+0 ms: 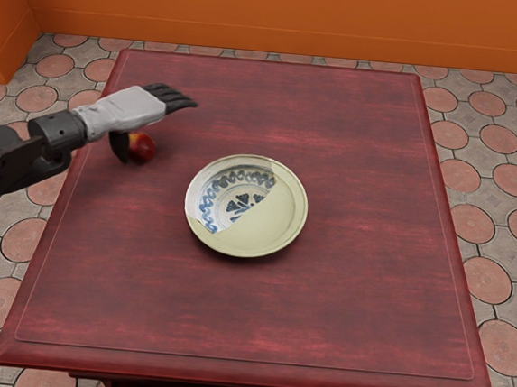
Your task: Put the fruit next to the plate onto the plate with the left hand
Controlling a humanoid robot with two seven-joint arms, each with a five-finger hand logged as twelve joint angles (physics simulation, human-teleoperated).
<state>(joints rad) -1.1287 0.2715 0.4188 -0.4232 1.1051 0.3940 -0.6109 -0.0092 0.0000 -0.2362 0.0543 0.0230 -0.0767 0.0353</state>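
Fruit [142, 147]: small, round, red w/ a yellow-orange patch; too small to name the kind. It sits on the dark red wooden desk [349, 292], toward the far left corner. It is left of the plate [271, 233] & apart from it, w/ bare desk between. Not on the plate yet.

Left robot hand [132, 108] hovers directly over the fruit, arm entering from the picture's left edge. Robot hand is released: dark fingers [174, 97] stretched out straight, pointing toward the far right, gripping nothing. Dark thumb [117, 149] hangs down just beside the fruit's left side; can't tell if it touches.

Plate: round, shallow, cream w/ a blue pattern across its upper-left half, plain cream on the rest. It lies near desk centre, nothing on it.

Handling, as a judgement: fruit is prob. light, firm & smooth-skinned. Being round, it may roll away if nudged from one side. Best hold looks like across its widest part, thumb on one side & fingers opposite, closing evenly from above. Prob. firm enough for a snug grip, but the skin could be slippery, so no pinching at the top. Plate looks ceramic, so the fruit should be set down gently, not dropped.

Right arm not in view. Bkgd: orange wall, floor of rounded terracotta tiles.
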